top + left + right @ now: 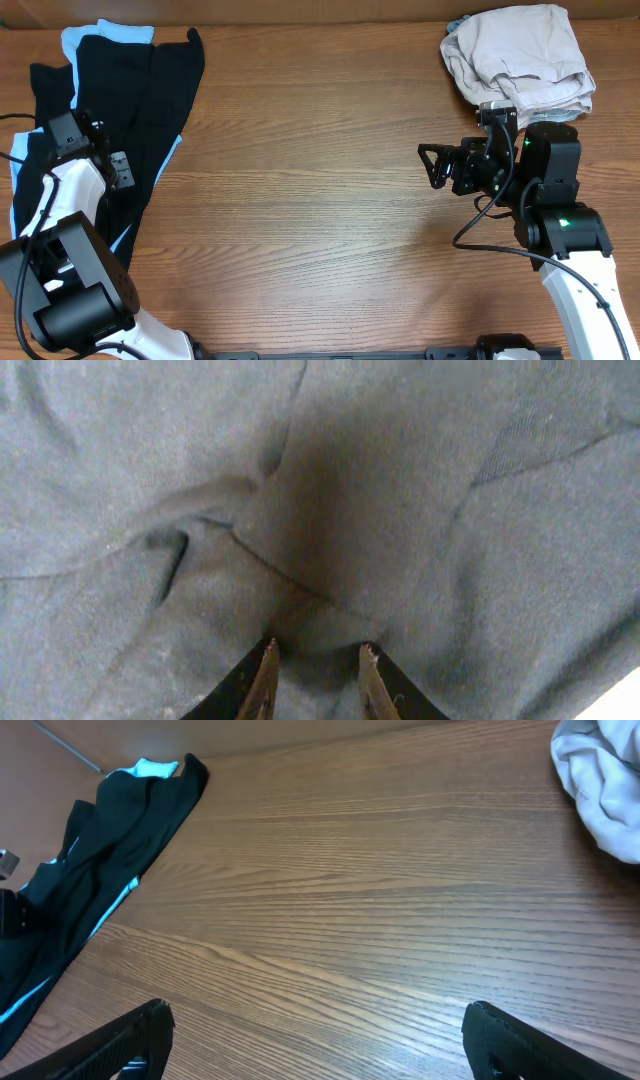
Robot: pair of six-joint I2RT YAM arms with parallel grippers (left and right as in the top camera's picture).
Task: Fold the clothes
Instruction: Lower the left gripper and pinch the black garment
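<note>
Upper left of the overhead view: the black shirt (140, 90) is found lying crumpled on the surface (300, 200), spread over a light blue garment (80, 40) whose edges show at the top and along the lower right hem. No fold is judged to have been made in it yet.

Left tool (315, 660): it is lowered onto the black shirt at the left edge of the frame. In the left wrist view the fingertips (268, 665) are set narrowly apart with a ridge of dark cloth gathered between them. Whether the ridge is firmly pinched cannot be told. This placement is judged to be for lifting the shirt off the pile so it can be laid out flat.

Centre: bare wood is seen, judged to be the working space for laying out and folding.

Right tool (432, 165): it is held above the bare surface at right of centre, spread wide and empty, pointing toward the left. It is judged to be kept ready to take a second corner.

Upper right: a beige garment (520, 55) is bundled in a heap, just beyond the right arm and untouched
</note>
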